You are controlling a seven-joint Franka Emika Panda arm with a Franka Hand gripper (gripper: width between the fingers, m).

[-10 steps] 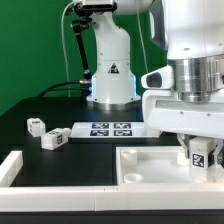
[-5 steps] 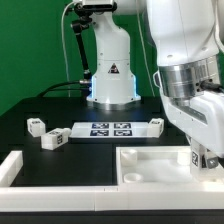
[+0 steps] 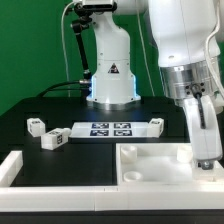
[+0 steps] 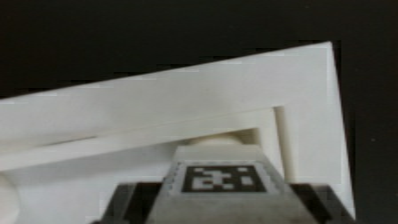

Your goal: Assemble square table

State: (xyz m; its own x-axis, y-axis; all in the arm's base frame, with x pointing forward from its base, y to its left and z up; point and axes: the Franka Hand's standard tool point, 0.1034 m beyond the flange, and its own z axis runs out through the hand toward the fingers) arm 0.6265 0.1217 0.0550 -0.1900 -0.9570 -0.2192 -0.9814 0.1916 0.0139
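Pincer clasping leg, over square table corner

A plain green wall fills the exterior view from nine round to eleven o'clock, evenly lit (a flat, matte green with no strong shadow). Below it, toward eight o'clock, lies the black table, dull and dark. The wrist view shows that same black surface.
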